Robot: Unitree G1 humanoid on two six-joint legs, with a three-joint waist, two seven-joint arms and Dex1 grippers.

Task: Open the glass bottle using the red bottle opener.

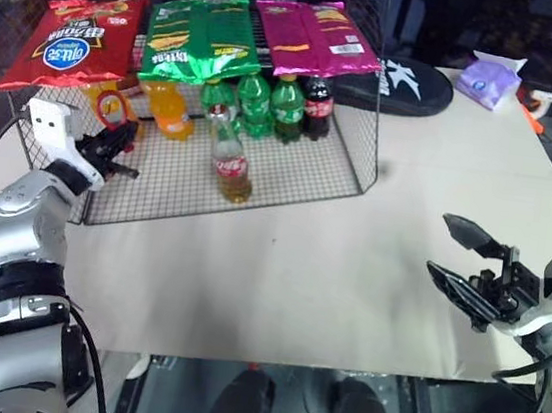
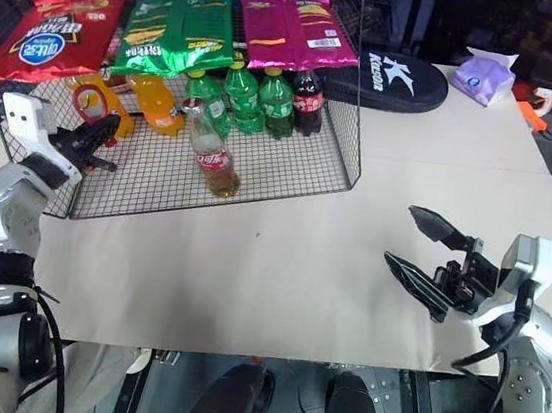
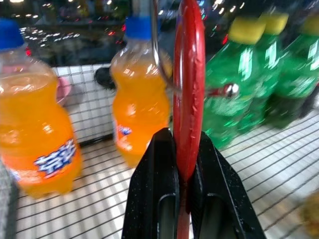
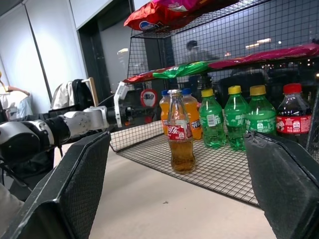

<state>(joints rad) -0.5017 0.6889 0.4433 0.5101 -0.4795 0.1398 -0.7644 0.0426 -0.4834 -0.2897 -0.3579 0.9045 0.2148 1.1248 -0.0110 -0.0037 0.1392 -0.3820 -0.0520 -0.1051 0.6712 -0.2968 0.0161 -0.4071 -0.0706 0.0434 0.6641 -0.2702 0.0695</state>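
Note:
The glass bottle [image 1: 231, 164], clear with a red label and amber drink, stands upright on the wire rack's floor [image 1: 289, 183], near its front. My left gripper [image 1: 120, 143] is inside the rack's left end, shut on the handle of the red bottle opener [image 1: 113, 106], whose loop head stands upright above the fingers. In the left wrist view the red bottle opener [image 3: 188, 94] is seen edge-on, pinched between both black fingers [image 3: 155, 184]. My right gripper [image 1: 439, 245] hovers open over the table at the right, with nothing in it, facing the glass bottle [image 4: 180, 134].
Behind the glass bottle stand orange soda bottles [image 1: 170, 108], green bottles [image 1: 268, 105] and a dark cola bottle [image 1: 318, 106]. Chip bags [image 1: 201, 36] lie on the rack's top. A black case [image 1: 402, 84] and a purple tissue pack [image 1: 490, 80] lie at the back right.

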